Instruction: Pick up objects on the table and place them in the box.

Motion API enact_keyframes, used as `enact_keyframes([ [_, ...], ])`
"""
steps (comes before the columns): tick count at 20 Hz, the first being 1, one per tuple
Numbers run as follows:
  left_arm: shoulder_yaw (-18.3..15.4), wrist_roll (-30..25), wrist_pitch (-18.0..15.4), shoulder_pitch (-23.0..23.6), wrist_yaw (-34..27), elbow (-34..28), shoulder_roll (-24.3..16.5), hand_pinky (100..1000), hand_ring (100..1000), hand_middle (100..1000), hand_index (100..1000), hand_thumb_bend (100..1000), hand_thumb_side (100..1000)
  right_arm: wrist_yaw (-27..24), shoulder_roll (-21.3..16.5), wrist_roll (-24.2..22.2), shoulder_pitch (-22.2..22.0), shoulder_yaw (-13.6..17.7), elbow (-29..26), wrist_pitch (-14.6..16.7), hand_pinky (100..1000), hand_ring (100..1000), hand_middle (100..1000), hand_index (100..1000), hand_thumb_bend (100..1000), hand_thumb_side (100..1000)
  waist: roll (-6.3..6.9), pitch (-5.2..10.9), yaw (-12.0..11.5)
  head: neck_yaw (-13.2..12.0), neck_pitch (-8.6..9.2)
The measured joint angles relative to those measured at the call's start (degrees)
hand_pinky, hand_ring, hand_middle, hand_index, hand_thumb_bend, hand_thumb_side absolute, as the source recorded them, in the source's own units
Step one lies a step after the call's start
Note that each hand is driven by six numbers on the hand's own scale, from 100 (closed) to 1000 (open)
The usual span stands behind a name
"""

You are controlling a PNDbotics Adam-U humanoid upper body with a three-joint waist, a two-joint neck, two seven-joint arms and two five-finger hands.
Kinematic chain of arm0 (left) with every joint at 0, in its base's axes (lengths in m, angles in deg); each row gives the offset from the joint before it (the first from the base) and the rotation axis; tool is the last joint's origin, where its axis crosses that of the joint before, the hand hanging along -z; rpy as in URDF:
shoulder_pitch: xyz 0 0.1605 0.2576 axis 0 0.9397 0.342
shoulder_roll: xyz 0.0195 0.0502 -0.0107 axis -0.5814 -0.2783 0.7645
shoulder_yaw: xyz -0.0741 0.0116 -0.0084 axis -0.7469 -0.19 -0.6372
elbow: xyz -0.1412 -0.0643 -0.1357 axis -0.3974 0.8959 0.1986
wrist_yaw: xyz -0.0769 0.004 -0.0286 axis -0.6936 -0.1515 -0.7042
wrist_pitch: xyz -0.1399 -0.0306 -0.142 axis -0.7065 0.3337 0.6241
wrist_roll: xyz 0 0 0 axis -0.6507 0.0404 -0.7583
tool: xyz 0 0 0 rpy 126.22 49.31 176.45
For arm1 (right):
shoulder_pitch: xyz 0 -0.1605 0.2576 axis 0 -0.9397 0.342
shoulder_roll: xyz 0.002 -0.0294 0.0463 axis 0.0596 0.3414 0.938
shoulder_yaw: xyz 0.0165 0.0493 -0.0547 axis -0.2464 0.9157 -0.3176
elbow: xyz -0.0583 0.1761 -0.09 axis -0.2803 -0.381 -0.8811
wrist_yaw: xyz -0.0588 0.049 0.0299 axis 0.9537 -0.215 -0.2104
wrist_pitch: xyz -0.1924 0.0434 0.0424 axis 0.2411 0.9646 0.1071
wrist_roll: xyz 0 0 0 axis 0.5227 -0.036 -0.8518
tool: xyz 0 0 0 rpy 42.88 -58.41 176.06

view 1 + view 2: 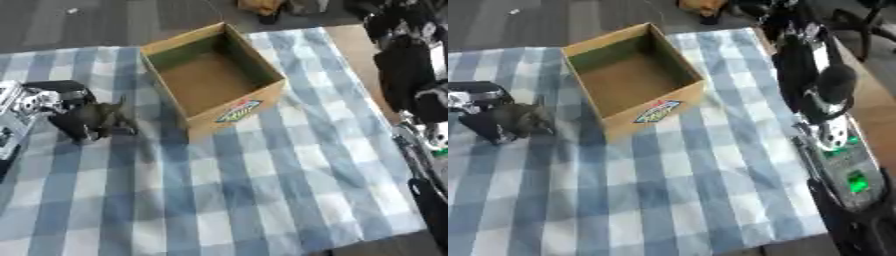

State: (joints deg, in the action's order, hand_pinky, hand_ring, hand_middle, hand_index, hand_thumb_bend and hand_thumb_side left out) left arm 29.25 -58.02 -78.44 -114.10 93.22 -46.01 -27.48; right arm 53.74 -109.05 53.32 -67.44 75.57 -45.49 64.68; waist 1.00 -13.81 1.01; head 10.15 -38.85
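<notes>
The box [213, 79] stands open and empty on the checked cloth of the counter [289, 180]. To its left, your left hand [87, 119] is low over the cloth, fingers curled; they hold a dark toy figure, and no loose object shows. Confirm the hold, lift above the rim, then release over the box floor. The right hand is visible.

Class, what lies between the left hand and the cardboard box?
A dark toy figure in its fingers and then bare checked cloth separate the left hand from the box, seen in both eye views.
</notes>
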Motion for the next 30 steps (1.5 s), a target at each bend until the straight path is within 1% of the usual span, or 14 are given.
enact_keyframes([
  [1, 0.0, 0.0, 0.0, -0.1, -0.1, -0.1, 0.0, 611, 647, 534, 360, 100, 266, -0.1, 0.0, 0.0, 0.0, 0.0, 0.0, 0.0, 924, 1000, 736, 965, 885, 1000, 0.00, 0.00, 0.0, 0.0, 0.11],
  [3, 0.0, 0.0, 0.0, -0.3, -0.6, -0.4, 0.0, 606, 637, 522, 300, 100, 258, -0.2, 0.0, 0.0, 0.0, 0.0, 0.0, 0.0, 923, 1000, 736, 965, 870, 1000, 0.01, 0.01, 0.0, 0.0, 0.17],
  [9, 0.0, -0.2, 0.7, -0.8, -2.7, -1.7, -0.2, 595, 622, 510, 240, 100, 260, -0.3, 0.0, 0.0, -0.1, 0.0, 0.0, -0.1, 922, 1000, 737, 964, 872, 1000, 0.03, 0.42, -0.1, 0.0, 0.18],
  [16, 0.1, -1.3, 2.1, -2.2, -6.0, -5.0, -2.3, 598, 616, 505, 200, 100, 259, -0.4, 0.0, 0.1, -0.5, 0.0, 0.0, -0.1, 921, 1000, 738, 963, 876, 1000, 0.15, 1.11, -0.3, 0.0, 0.18],
  [20, 0.1, -1.7, 2.7, -4.9, -7.7, -7.6, -3.9, 599, 613, 503, 191, 100, 255, -0.4, 0.0, 0.1, -0.5, 0.0, 0.0, -0.1, 920, 1000, 738, 961, 878, 1000, 0.35, 1.21, -0.4, -0.1, 0.31],
  [24, -0.5, -1.4, 3.7, -8.2, -9.6, -9.8, -4.7, 597, 612, 499, 187, 100, 251, -0.6, 0.0, 0.1, 0.1, 0.0, 0.0, 0.0, 920, 1000, 738, 960, 878, 1000, 0.35, 0.83, 0.5, -0.7, 1.27],
  [30, -2.6, 1.4, 4.9, -11.6, -9.8, -10.7, -4.8, 593, 606, 493, 180, 100, 247, -0.9, 0.0, -0.1, 1.5, -0.2, 0.0, 0.5, 920, 1000, 738, 960, 876, 1000, 0.45, -0.92, 2.2, -2.2, 3.69],
])
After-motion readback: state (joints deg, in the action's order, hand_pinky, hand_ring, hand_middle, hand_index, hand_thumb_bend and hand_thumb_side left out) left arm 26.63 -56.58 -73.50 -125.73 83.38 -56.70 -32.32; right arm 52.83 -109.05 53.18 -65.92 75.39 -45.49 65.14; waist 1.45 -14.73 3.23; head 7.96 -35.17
